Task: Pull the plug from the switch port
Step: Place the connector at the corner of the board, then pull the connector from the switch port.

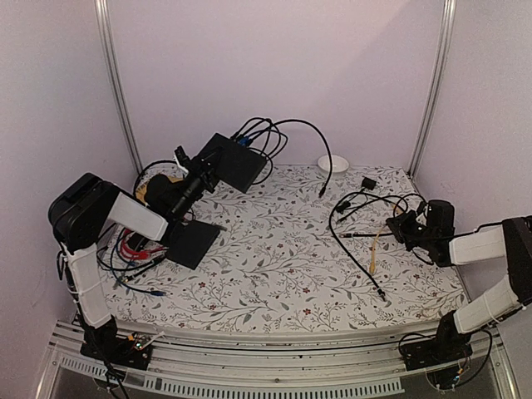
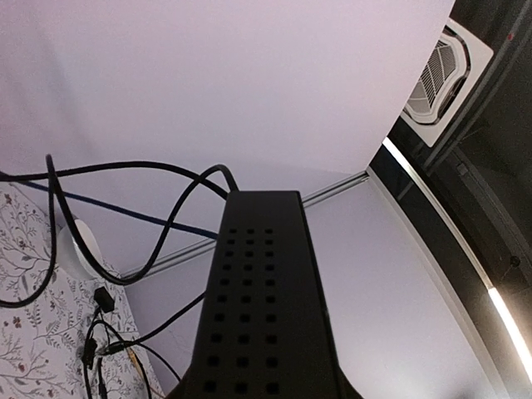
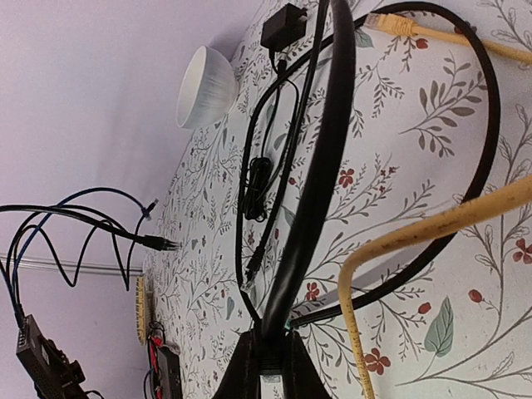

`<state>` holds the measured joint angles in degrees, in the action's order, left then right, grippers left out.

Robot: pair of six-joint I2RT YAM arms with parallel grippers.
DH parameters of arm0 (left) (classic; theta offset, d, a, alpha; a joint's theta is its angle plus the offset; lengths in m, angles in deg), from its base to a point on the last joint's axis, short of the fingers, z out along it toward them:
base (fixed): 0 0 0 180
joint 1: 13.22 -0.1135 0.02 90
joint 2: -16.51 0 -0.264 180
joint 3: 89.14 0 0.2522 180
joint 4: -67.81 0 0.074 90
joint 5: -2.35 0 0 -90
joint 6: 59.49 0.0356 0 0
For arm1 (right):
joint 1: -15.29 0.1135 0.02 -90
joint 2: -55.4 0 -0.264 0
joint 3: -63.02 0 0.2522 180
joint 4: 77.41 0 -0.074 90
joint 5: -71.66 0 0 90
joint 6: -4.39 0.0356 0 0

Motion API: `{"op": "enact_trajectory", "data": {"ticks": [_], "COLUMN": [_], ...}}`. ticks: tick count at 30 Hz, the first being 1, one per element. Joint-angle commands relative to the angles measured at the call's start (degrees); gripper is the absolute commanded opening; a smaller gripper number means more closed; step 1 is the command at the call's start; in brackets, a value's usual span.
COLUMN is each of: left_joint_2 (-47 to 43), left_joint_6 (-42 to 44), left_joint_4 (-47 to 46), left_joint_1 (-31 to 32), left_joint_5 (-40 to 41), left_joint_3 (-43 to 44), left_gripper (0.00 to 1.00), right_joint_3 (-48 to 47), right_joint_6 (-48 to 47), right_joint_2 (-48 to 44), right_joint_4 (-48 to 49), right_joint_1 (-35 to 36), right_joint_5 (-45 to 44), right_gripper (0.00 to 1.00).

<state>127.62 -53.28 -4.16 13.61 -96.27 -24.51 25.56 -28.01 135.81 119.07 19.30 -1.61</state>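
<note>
Our left gripper (image 1: pixel 202 173) clamps the switch (image 1: pixel 234 160), tilted up at the far left of the table (image 1: pixel 283 266). Cables (image 1: pixel 264 133) run into its far edge, so we judge the pull unfinished. Our right gripper (image 1: pixel 399 225) pinches a black cable (image 3: pixel 326 166) well apart

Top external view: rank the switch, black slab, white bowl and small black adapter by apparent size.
1. switch and black slab: about alike; the switch is tilted up, so unsure.
2. white bowl.
3. small black adapter.
</note>
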Motion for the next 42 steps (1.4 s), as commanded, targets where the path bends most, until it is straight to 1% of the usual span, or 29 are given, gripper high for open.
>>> {"op": "enact_trajectory", "data": {"ticks": [1,5,9,11,12,13,14,15,17,19,23,27,31,37,42], "left_joint_2": [-2.3,-1.8,-1.4,-1.4,-1.4,-1.4,-1.4,-1.3,-1.1,-1.3,-2.2,-2.9,-3.3,-3.8,-4.5], "left_joint_6": [0.1,-0.3,-0.8,-0.9,-1.1,-1.2,-1.5,-1.8,-2.3,-2.6,-2.6,-2.5,-2.6,-3.0,-3.0], "left_joint_4": [-6.7,-7.7,-8.9,-9.3,-9.4,-9.6,-9.8,-10.1,-10.7,-10.8,-10.6,-10.5,-10.7,-11.5,-12.0], "left_joint_1": [0.2,1.0,2.0,2.4,2.6,2.8,3.0,3.2,3.5,3.8,4.1,4.1,4.3,4.5,4.6], "left_joint_5": [-1.2,-2.6,-4.1,-4.5,-4.5,-4.7,-4.8,-4.9,-5.3,-5.4,-6.2,-6.8,-7.3,-7.4,-7.4], "left_joint_3": [2.3,2.0,1.2,0.6,0.1,-0.2,-0.7,-1.0,-1.5,-2.1,-2.9,-3.6,-4.3,-6.0,-7.3], "left_gripper": [0.0,0.0,0.0,0.0,0.0,0.0,0.0,0.0,0.0,0.0,0.0,0.0,0.0,0.0,0.0], "right_joint_3": [-4.1,-5.9,-4.9,-3.6,-3.2,-2.7,-2.2,-1.8,-1.1,-0.6,0.8,1.8,-0.1,-1.3,-2.6], "right_joint_6": [-1.4,-1.1,0.5,1.5,1.9,2.3,2.4,2.5,2.7,2.8,3.3,3.5,2.2,1.6,1.3], "right_joint_2": [-0.6,4.4,8.1,8.9,9.1,9.0,8.6,8.0,6.6,5.0,0.2,-5.8,-11.3,-16.3,-18.3], "right_joint_4": [-2.9,-2.4,-0.3,1.1,1.4,1.5,1.4,1.3,0.8,-0.3,-3.2,-6.1,-11.5,-15.4,-16.8], "right_joint_1": [-0.7,-0.8,-0.8,-0.7,-0.6,-0.4,-0.2,0.1,0.3,0.5,1.2,2.3,3.5,5.4,7.7], "right_joint_5": [-0.5,2.4,4.7,5.7,6.0,6.1,6.0,5.8,5.7,5.6,3.6,2.4,1.1,0.3,-0.3], "right_gripper": [0.02,0.03,0.1,0.16,0.25,0.28,0.35,0.4,0.46,0.49,0.54,0.55,0.55,0.55,0.55]}}
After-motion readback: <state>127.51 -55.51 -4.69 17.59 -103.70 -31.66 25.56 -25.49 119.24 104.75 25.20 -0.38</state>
